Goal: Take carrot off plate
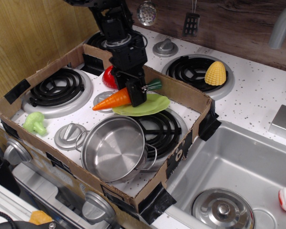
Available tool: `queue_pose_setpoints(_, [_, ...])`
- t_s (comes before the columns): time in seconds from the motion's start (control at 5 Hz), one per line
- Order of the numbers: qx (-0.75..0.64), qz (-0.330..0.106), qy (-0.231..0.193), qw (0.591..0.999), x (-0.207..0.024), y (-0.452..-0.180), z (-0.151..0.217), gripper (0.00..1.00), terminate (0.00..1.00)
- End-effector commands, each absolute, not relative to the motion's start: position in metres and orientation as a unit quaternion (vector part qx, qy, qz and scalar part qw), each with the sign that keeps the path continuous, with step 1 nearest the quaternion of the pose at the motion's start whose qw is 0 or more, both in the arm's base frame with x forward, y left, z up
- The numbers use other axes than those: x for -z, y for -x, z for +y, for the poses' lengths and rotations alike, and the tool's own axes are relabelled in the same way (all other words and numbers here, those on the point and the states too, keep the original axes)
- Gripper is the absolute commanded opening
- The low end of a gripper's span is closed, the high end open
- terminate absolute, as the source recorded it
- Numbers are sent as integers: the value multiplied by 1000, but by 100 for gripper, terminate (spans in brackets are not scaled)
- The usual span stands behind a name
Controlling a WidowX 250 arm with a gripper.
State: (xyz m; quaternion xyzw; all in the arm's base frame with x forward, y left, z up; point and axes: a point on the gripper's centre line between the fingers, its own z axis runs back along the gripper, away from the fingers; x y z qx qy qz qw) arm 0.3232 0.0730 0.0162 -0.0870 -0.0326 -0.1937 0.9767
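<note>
The orange carrot [115, 98] with a dark green stem end is tilted, its stem end raised and its tip pointing down-left. My gripper [132, 91] is shut on the carrot near its thick end and holds it just above the left part of the light yellow-green plate [148, 106]. The plate lies flat on the stove top inside the cardboard box, behind the steel pot [113, 147]. Whether the carrot's tip still touches anything below it cannot be told.
A cardboard box wall [181, 93] rings the area. A red strawberry [109, 78] sits behind my gripper, broccoli [35, 122] and a grey stove knob at the left, a round stove knob under the carrot tip. Corn [215, 72] lies on the back right burner. The sink [238, 171] is at the right.
</note>
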Motion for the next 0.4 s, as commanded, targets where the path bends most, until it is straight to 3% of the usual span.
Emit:
queue_pose_setpoints(0.0, [172, -53, 69, 981, -53, -324, 65, 0, 0])
queue_pose_setpoints(0.2, [143, -22, 39, 989, -71, -317, 74, 0, 0])
